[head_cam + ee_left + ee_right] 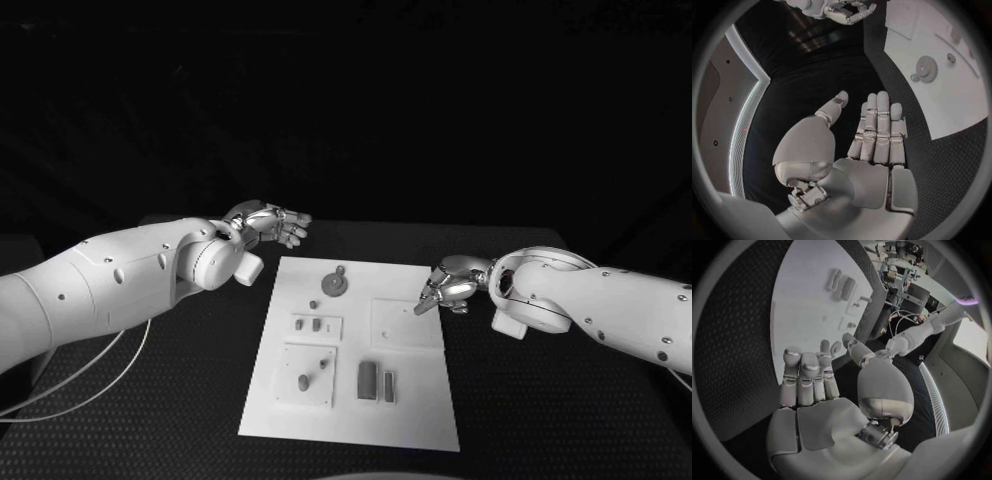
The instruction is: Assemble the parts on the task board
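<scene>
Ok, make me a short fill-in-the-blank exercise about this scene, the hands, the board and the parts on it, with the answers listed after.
1. The task board is a white plate lying on a ____ table.
2. The round gear-shaped part lies near the board's far edge, closer to the robot's ____ hand.
3. The left hand holds ____, its fingers apart.
4. The right hand hovers at the board's ____ edge.

Missing words: black; left; nothing; right

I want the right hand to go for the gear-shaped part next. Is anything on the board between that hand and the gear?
Nothing visible blocks it. The right hand hovers at the task board edge; only bare plate lies between it and the gear.
</scene>
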Robot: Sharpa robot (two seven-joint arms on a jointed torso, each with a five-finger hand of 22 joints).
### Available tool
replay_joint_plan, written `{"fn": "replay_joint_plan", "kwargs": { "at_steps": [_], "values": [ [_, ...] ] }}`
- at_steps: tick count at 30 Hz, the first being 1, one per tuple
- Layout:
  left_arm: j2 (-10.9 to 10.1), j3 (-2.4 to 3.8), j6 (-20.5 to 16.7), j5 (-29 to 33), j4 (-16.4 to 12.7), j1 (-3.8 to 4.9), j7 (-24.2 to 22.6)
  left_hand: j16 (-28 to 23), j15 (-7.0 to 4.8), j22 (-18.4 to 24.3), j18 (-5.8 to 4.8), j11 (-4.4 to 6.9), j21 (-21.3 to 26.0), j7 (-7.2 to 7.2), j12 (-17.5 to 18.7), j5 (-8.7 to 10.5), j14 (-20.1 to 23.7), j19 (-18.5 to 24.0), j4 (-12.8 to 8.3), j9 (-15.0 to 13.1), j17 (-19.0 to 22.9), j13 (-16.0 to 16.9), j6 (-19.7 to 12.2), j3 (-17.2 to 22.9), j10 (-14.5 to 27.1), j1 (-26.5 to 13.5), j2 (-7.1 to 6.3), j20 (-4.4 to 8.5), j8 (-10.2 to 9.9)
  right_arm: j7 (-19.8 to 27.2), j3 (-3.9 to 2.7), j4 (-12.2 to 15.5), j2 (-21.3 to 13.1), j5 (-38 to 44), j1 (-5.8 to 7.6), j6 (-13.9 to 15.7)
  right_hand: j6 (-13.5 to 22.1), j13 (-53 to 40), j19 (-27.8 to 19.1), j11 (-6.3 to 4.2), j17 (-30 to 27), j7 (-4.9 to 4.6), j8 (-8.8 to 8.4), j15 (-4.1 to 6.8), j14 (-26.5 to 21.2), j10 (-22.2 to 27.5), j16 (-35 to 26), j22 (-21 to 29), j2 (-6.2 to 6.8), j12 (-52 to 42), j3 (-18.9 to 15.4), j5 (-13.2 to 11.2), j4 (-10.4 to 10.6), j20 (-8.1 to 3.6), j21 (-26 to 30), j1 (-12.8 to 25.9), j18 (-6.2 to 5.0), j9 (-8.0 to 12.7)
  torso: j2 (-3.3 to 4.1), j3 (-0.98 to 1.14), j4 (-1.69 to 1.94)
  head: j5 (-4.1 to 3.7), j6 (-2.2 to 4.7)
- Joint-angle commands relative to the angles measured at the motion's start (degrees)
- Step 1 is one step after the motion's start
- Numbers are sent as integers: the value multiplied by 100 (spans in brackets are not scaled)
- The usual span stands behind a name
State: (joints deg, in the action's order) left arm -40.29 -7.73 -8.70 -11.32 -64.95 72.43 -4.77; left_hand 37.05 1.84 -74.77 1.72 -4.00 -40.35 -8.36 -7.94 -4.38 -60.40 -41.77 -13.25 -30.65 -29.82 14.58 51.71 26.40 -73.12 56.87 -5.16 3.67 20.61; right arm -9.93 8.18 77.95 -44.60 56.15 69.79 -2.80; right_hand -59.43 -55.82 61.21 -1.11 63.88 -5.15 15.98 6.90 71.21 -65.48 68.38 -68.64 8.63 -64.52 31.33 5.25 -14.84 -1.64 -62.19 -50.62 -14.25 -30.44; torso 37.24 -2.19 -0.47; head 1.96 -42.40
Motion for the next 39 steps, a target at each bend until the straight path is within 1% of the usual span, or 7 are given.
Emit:
{"fn": "replay_joint_plan", "kwargs": {
  "at_steps": [1, 20, 31, 32, 37, 38, 39],
  "values": [
    [120, 9, -169, 366, 165, 11, -324, -33, 2, -9, 82, 3, 47, 38, -36, -24, -15, -17, 23, 10, -9, 6, 32, 5, -45, 3, 60, 5, 44, 1122, -114, -493, 166, -918, 17, 467, -10, 69, -155, 18, -66, -22, 18, -14, -145, 143, -128, 46, 21, 102, 149, -13, 5, 39, 118, -156, -75, -42, -97, 24, -51, -78, 305],
    [567, 50, 303, 700, 1152, 24, -522, -1164, 375, 109, -49, -215, 730, 14, 433, 21, 1036, 666, -79, 305, 178, -367, -595, -59, 1007, -121, 138, -347, -325, 2270, -1191, -2987, 1482, -3232, -429, 796, 1175, 3822, -2879, 917, -2706, -464, -361, -1453, -2264, 1325, -4228, 1718, -220, 4288, 185, 480, -158, 1230, 3315, -444, 410, -17, -557, 158, -137, 36, 1040],
    [563, 49, 570, 837, 1330, -47, -650, -1924, 535, 409, -172, -95, 1570, 254, 420, 133, 2171, 1511, 150, 450, 375, -863, -1282, -257, 2107, -493, -36, -728, -602, 2374, -1296, -3087, 1492, -3461, -516, 842, 1367, 4728, -3137, 1009, -3385, -476, -321, -1552, -2373, 1118, -4974, 2022, -359, 5228, -97, 632, -83, 1406, 3836, -237, 388, 140, -629, 212, -166, 85, 1183],
    [550, 45, 323, 691, 1283, -28, -465, -3705, -184, 2533, -172, 400, 4035, 836, 794, 438, 6040, 4177, 1325, 3065, 2982, -1458, -5171, -2640, 7312, -5687, 516, -367, -2061, 2175, -1291, -3076, 1503, -3221, -516, 796, 5943, 5582, -6121, 111, -6388, 515, -1598, -690, -7121, 6548, -6838, 6864, -863, 6452, -3133, -525, 1484, 164, 6219, 5062, 1425, 3044, -596, 185, -158, 61, 1169],
    [498, 84, 118, 714, 1081, -92, -573, -3705, -184, 3396, -172, 400, 4035, 836, 794, 438, 6040, 4177, 1325, 3065, 2982, -1458, -5171, -2640, 7312, -5687, 516, -367, -2061, 2261, -1268, -2870, 1431, -3336, -538, 983, 5943, 5582, -6121, 111, -6388, 515, -1598, -690, -7121, 6548, -6838, 6864, -863, 6452, -3133, -525, 1484, 164, 6219, 5062, 1425, 3044, -599, 195, -101, -11, 1066],
    [478, 98, 43, 723, 1009, -115, -612, -3705, -184, 7477, -172, 400, 4035, 836, 794, 438, 6040, 4177, 1325, 3065, 2982, -1458, -5171, -2640, 7312, -5687, 516, -367, -2061, 2293, -1260, -2796, 1404, -3378, -546, 1051, 5943, 5582, -6121, 111, -6388, 515, -1598, -690, -7121, 6548, -6838, 6864, -863, 6452, -3133, -525, 1484, 164, 6219, 5062, 1425, 3044, -600, 198, -80, -37, 1029],
    [457, 113, -41, 732, 926, -141, -657, -3705, -184, 7477, -172, 400, 4035, 836, 794, 438, 6040, 4177, 1325, 3065, 2982, -1458, -5171, -2640, 7312, -5687, 516, -367, -2061, 2329, -1251, -2710, 1374, -3426, -554, 1129, 5943, 5582, -6121, 111, -6388, 515, -1598, -690, -7121, 6548, -6838, 6864, -863, 6452, -3133, -525, 1484, 164, 6219, 5062, 1425, 3044, -601, 202, -56, -68, 986]
  ]
}}
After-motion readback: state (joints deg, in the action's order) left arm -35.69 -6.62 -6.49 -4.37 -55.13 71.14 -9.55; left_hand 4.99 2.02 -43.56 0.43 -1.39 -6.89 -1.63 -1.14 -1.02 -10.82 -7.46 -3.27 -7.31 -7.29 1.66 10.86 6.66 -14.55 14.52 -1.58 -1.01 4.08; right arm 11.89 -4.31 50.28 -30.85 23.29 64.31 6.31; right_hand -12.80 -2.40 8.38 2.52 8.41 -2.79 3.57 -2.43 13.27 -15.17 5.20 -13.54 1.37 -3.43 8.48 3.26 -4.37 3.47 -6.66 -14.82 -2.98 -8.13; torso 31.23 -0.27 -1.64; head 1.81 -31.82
